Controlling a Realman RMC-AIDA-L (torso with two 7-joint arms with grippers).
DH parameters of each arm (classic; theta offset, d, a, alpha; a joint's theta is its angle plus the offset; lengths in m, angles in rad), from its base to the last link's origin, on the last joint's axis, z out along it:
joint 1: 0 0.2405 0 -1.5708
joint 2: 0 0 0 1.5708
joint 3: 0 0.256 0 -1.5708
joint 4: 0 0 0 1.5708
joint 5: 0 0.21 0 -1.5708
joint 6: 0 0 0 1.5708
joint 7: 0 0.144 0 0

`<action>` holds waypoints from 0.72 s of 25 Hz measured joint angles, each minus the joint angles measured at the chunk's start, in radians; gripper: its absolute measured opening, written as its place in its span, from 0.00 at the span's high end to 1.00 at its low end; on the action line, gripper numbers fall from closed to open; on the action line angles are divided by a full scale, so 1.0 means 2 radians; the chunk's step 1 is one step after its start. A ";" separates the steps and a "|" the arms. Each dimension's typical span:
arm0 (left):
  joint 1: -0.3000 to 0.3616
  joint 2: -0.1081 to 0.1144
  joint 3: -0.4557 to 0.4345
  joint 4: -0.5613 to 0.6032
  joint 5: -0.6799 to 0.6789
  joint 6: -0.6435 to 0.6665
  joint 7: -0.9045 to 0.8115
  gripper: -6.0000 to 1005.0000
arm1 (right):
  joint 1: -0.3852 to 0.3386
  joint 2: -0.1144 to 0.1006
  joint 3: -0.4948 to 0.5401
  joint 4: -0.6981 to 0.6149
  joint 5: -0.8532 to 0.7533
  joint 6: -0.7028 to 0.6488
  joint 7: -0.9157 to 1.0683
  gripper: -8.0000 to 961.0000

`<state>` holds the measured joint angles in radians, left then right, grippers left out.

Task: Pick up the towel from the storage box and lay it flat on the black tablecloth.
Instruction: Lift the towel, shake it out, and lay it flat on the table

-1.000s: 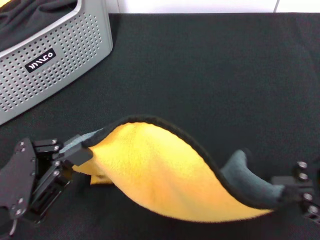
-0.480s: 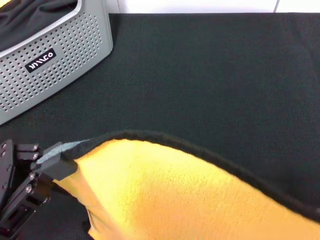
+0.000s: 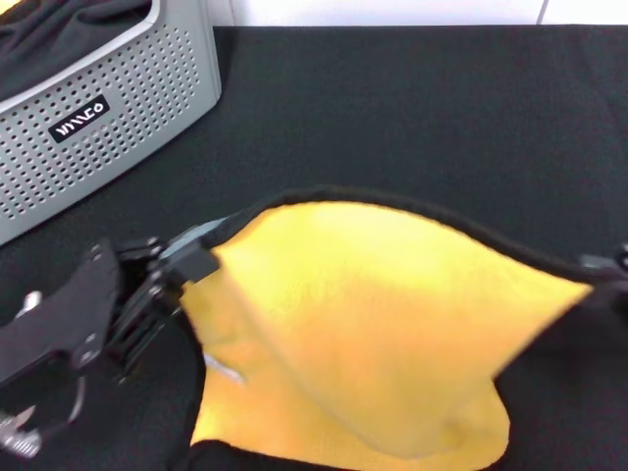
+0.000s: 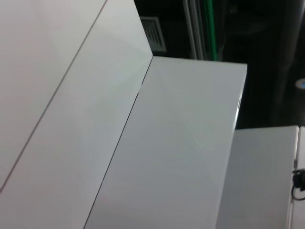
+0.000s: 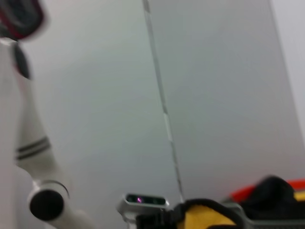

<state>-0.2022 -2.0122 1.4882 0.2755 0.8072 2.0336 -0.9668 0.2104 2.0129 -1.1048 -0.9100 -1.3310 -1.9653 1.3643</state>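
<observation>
Towel: the towel (image 3: 363,324) is out of the storage box (image 3: 147,93) and hangs in the air over the near part of the black tablecloth (image 3: 412,118), yellow face toward the head camera, black trim along its far edge.
Left gripper: the left gripper (image 3: 191,263) is clamped on the towel's far-left corner, at the left of the scene.
Right gripper: only a sliver of the right gripper (image 3: 606,265) shows at the right edge, by the towel's right corner; it is pinching the corner.
Change: half a second ago the towel was low and filled the near edge of the head view; now it has swung up and away, its far edge reaching farther over the cloth, and the left gripper has shifted a little with it.
Meaning: this looks like a fling to spread the towel open.
Still to do: the lower part sags in folds, so laying it flat remains.
</observation>
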 joint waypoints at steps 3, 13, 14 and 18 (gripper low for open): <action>-0.043 -0.004 0.000 -0.055 -0.001 -0.002 0.034 0.95 | 0.026 0.001 -0.001 0.031 -0.019 0.029 -0.010 0.97; -0.079 -0.026 -0.037 -0.079 -0.006 -0.100 0.067 0.95 | 0.077 0.002 -0.005 0.074 -0.050 0.154 -0.012 0.97; -0.080 -0.028 -0.044 -0.079 -0.006 -0.106 0.070 0.95 | 0.080 0.002 -0.005 0.074 -0.051 0.165 -0.012 0.97; -0.081 -0.032 -0.062 -0.078 -0.006 -0.120 0.075 0.95 | 0.097 0.002 -0.006 0.085 -0.052 0.205 -0.012 0.97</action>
<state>-0.3638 -2.0752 1.3646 0.1195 0.7950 1.7927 -0.8164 0.4045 2.0172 -1.1175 -0.7408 -1.4354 -1.5556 1.3393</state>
